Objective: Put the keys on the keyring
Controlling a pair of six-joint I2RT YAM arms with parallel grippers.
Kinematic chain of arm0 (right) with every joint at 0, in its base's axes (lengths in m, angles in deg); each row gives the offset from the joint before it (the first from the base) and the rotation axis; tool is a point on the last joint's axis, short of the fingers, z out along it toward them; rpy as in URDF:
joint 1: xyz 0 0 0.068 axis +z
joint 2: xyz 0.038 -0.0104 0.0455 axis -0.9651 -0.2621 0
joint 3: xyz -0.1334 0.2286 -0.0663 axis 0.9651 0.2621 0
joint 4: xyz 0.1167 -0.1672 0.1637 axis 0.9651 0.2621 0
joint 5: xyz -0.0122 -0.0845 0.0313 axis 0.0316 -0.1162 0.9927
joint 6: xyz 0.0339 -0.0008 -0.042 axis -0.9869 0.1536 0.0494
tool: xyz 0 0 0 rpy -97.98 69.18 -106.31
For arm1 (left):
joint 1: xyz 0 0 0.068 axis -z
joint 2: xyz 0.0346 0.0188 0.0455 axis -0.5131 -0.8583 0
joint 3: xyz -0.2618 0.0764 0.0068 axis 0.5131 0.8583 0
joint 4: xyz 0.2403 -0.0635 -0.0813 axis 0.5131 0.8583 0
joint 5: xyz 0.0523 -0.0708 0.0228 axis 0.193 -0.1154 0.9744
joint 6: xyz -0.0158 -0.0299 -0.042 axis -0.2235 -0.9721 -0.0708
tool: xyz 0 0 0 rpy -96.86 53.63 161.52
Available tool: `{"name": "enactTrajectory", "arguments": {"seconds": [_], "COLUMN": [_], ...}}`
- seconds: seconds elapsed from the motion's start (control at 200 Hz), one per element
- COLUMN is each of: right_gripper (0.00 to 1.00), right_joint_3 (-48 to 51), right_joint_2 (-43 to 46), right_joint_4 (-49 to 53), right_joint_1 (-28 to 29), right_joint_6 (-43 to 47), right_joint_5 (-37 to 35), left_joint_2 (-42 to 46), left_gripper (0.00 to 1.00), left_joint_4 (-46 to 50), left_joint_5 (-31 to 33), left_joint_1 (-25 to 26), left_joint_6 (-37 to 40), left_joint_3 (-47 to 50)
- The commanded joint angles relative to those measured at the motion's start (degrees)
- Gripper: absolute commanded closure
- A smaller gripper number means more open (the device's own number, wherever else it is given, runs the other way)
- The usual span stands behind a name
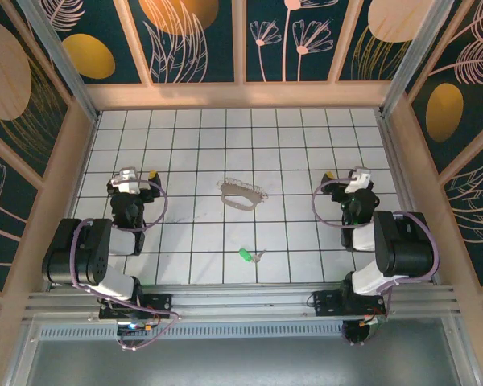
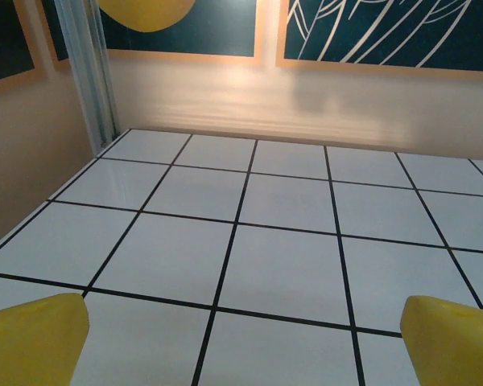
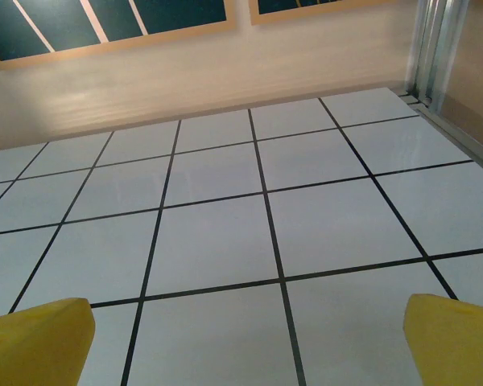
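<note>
A small key with a bright green head (image 1: 249, 256) lies flat on the white tiled floor, near the front middle. The grey keyring (image 1: 241, 195), a thin jagged loop, lies about two tiles behind it at the centre. My left gripper (image 1: 134, 174) hovers at the left, well apart from both. My right gripper (image 1: 345, 176) hovers at the right, equally far off. In each wrist view the yellow fingertips (image 2: 32, 342) (image 3: 455, 338) stand wide apart at the bottom corners with bare tiles between them. Both grippers are open and hold nothing.
Wooden walls (image 1: 241, 95) with dark floral panels enclose the tiled floor on three sides, with metal posts (image 2: 88, 72) at the back corners. The arm bases (image 1: 362, 293) sit on a rail along the near edge. Bare tiles lie between each gripper and the keyring.
</note>
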Motion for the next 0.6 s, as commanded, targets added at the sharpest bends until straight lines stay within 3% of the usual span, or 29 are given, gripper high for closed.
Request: {"name": "enactTrajectory", "arguments": {"seconds": [0.0,0.596], "right_gripper": [0.01,0.01], "right_joint_3": [-1.1,-1.2], "right_joint_2": [-0.4,-0.4], "right_joint_4": [-0.4,-0.3], "right_joint_1": [-0.4,-0.6], "right_joint_6": [1.1,1.0], "right_joint_5": [1.0,1.4], "left_joint_2": [0.0,-0.3], "left_gripper": [0.01,0.01], "left_joint_4": [-0.2,0.9], "left_joint_5": [-0.9,-0.9], "left_joint_1": [-0.4,-0.5], "left_joint_6": [0.0,-0.3], "left_joint_3": [-0.8,-1.6]}}
